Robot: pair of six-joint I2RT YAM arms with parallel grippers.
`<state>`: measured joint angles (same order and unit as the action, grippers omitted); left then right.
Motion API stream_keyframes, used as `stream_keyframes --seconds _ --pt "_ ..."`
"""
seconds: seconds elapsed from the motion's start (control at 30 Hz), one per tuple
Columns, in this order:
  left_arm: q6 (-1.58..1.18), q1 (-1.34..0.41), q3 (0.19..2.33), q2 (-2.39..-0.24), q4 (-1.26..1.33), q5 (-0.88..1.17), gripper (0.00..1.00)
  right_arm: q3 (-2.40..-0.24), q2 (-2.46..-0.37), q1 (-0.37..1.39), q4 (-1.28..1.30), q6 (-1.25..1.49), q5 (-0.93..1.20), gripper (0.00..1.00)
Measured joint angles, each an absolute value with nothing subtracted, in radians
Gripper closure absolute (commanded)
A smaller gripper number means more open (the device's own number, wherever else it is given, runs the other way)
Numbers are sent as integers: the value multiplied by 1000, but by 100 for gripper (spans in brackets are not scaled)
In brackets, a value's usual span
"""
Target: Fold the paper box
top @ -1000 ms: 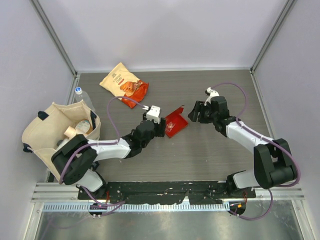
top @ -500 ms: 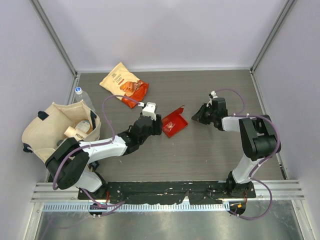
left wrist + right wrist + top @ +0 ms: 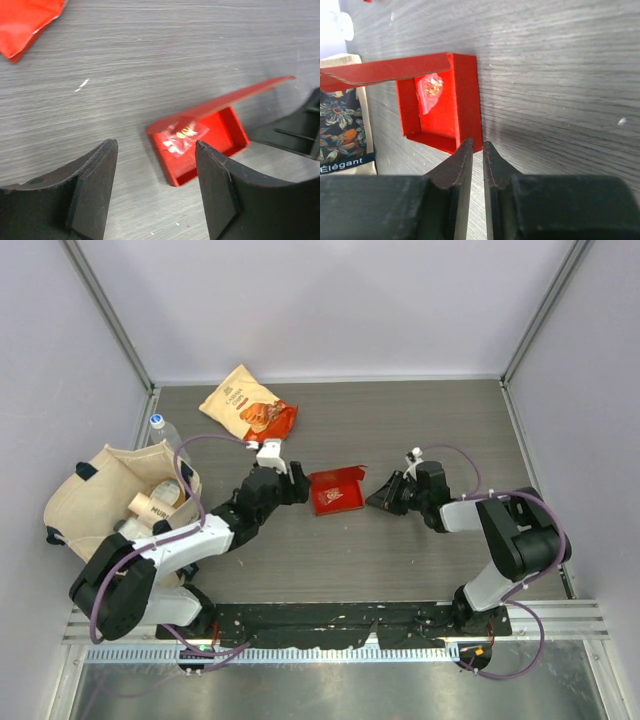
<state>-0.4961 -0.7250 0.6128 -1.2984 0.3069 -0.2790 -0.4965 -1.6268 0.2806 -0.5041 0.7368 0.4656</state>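
The paper box (image 3: 336, 492) lies near the middle of the table (image 3: 430, 430). It is already shaped into a shallow red tray, with its lid flap (image 3: 200, 109) hinged along one long side and tilted half-raised over the opening. A small clear packet (image 3: 430, 90) sits inside on the tray floor. The left gripper (image 3: 296, 486) waits just beside the box at its 9 o'clock. Its fingers are spread wide with nothing between them, and in the wrist view the tray sits ahead of the gap, apart from both pads. The right gripper (image 3: 476, 150) comes in from the box's 3 to 4 o'clock. Its jaws are drawn almost together, leaving only a slit, and the tips are right at a corner of the tray wall. I cannot tell whether they touch or pinch it, and no card shows between them. The walls look done, so the step in hand is probably closing the lid. That likely calls for one gripper to brace the light tray so it does not skid, while the other presses the flap down flat and tucks its free edge. A snack bag (image 3: 248, 406) lies well apart at 10 o'clock, and a tote bag (image 3: 110, 490) stands far off at 9 o'clock.
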Motion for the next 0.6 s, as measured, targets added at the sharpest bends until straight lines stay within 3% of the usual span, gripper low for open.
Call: stream_keyframes --seconds 0.1,0.2,0.37,0.6 --pt "-507 -645 601 -1312 310 -217 32 -505 -1567 264 -453 691 463 60" --pt "-457 -624 601 -1332 322 -153 35 -580 -1516 252 -339 567 453 56" --pt "-319 -629 599 -1352 382 -87 36 -667 -1507 251 -331 383 472 53" --pt "-175 -627 562 -1425 527 9 36 -537 -1491 251 -538 254 518 51"
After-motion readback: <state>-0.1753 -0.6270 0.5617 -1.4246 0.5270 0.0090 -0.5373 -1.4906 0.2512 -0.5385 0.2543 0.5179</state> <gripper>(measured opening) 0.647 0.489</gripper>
